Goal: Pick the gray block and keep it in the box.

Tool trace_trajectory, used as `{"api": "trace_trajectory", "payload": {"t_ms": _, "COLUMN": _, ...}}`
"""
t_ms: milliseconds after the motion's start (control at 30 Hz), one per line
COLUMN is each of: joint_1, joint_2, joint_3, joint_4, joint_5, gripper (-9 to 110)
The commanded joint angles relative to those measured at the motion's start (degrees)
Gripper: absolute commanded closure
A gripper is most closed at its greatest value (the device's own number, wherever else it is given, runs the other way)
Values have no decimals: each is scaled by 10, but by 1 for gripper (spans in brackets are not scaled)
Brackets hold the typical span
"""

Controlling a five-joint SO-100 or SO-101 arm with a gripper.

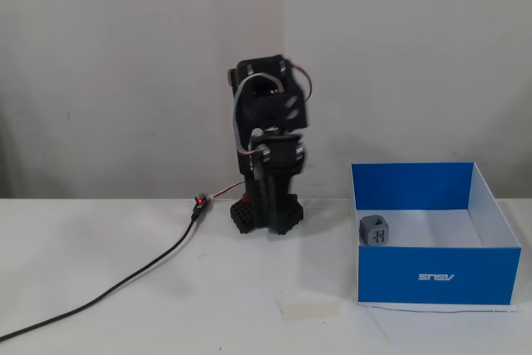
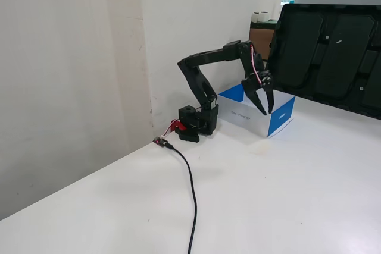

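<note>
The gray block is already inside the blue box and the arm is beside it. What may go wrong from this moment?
The gray block rests in the box, near its left wall in a fixed view. Two risks:
1. The closed pincer hangs in front of the box's blue wall, so a low swing may knock or shift the box.
2. The black cable lies loose on the table; the arm's base sits close to it, and snagging seems possible.

There is one gray block (image 1: 375, 229), one blue box (image 1: 439, 274), one robot arm (image 2: 205, 75), one black cable (image 1: 125, 280) and one strip of tape (image 1: 309, 309).
</note>
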Motion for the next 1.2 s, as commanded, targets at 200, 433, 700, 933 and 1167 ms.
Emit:
{"api": "trace_trajectory", "payload": {"t_ms": 200, "joint_1": 137, "joint_2": 112, "joint_3": 154, "joint_4": -129, "joint_5": -26, "gripper": 101}}
{"api": "trace_trajectory", "payload": {"t_ms": 433, "joint_1": 165, "joint_2": 230, "joint_3": 324, "joint_4": -226, "joint_5": -24, "gripper": 101}}
{"api": "trace_trajectory", "payload": {"t_ms": 700, "joint_1": 171, "joint_2": 385, "joint_3": 454, "joint_4": -265, "joint_5": -11, "gripper": 101}}
{"api": "trace_trajectory", "payload": {"t_ms": 933, "joint_1": 156, "joint_2": 504, "joint_3": 537, "joint_4": -264, "joint_5": -5, "gripper": 101}}
{"api": "trace_trajectory", "payload": {"t_ms": 1167, "joint_1": 132, "joint_2": 627, "joint_3": 604, "joint_4": -231, "joint_5": 0, "gripper": 101}}
